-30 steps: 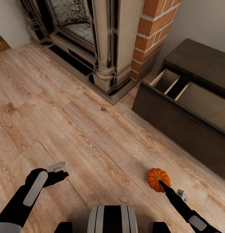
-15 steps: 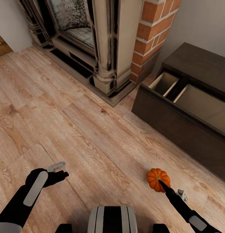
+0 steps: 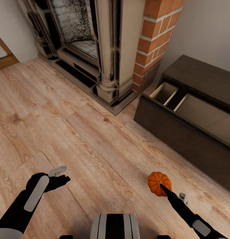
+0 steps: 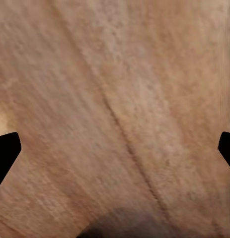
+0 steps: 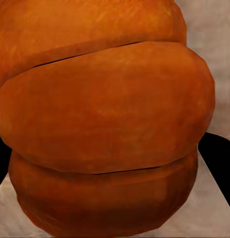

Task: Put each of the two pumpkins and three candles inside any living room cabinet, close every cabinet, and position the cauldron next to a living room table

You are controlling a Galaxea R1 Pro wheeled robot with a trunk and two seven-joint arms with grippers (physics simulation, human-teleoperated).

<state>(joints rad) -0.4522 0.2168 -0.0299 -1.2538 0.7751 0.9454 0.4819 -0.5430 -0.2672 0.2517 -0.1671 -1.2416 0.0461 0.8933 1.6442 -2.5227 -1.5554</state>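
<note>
Pumpkins: one pumpkin (image 3: 159, 183) in sight, small, round, orange, deeply ribbed (up close, fat matt lobes (image 5: 105, 124)).
Where: held above the wood floor (image 3: 95, 142), short of the cabinet (image 3: 191, 119).
Right gripper (image 3: 164, 188): clamped on the pumpkin.
Left gripper (image 3: 62, 176): holds nothing, fingers (image 4: 5, 153) spread wide over bare boards.
Cabinet: one, dark brown, its drawer pulled out, two pale compartments showing.
Fireplace (image 3: 95, 49): one, beside brick.

Matt ribbed pumpkin (image 3: 159, 183) — pale grained wood floor (image 3: 78, 139), dark smooth-wood cabinet (image 3: 191, 132), rough brick (image 3: 154, 39)
</note>
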